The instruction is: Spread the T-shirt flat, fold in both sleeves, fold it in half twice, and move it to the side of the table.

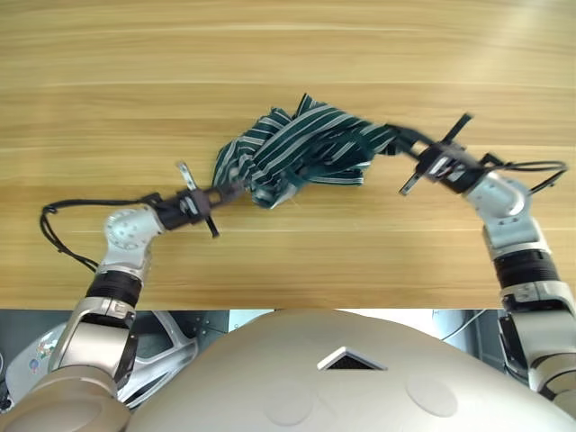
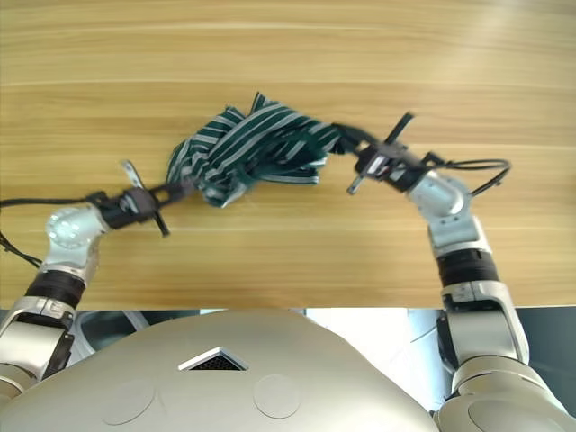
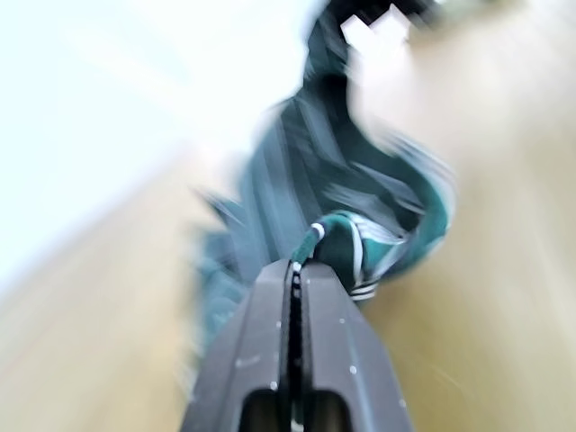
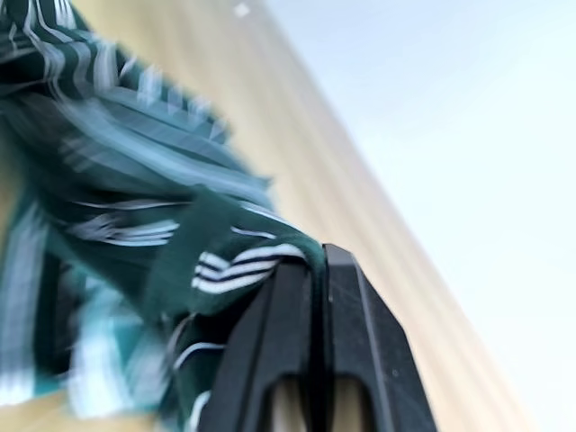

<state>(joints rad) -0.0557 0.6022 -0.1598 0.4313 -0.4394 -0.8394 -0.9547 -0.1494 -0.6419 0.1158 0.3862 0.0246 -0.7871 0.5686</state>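
A dark green T-shirt (image 1: 297, 148) with white stripes hangs bunched in a crumpled strip between my two grippers, above the middle of the wooden table (image 1: 288, 54). My left gripper (image 1: 236, 187) is shut on the shirt's left end, and the left wrist view shows a green fold (image 3: 346, 247) pinched at its fingertips. My right gripper (image 1: 393, 137) is shut on the shirt's right end; a striped hem (image 4: 238, 265) is clamped between its fingers in the right wrist view.
The table's front edge (image 1: 288, 308) runs just before my arms. Bare wood stretches to the far side and to both sides of the shirt. Black cables (image 1: 54, 225) loop from each wrist.
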